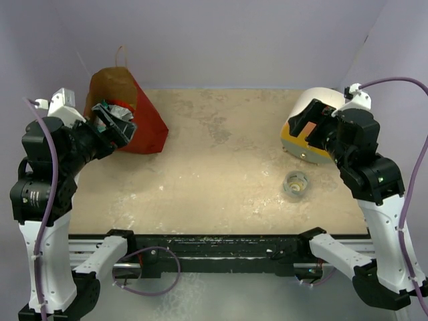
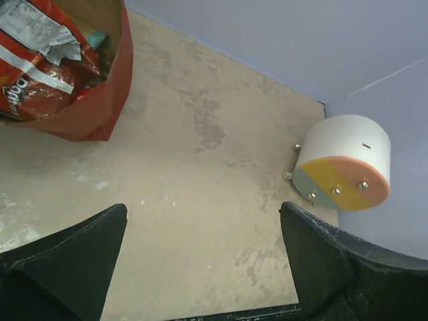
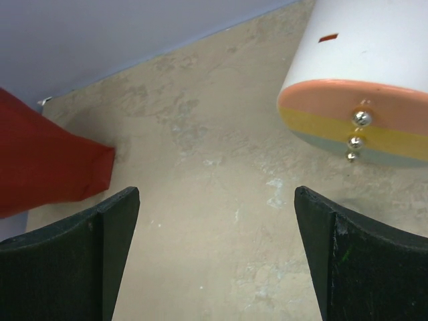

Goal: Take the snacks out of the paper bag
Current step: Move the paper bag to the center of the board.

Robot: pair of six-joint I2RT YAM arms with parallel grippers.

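Top view high, from near edge; wrist views low, close; all share table (image 1: 221, 154).

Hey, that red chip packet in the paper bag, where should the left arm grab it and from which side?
Probably pinch the red packet by the crumpled edge nearest the rim of the paper bag, coming in through the mouth with the open left gripper. The mouth faces that arm, and thin foil suits an edge pinch.
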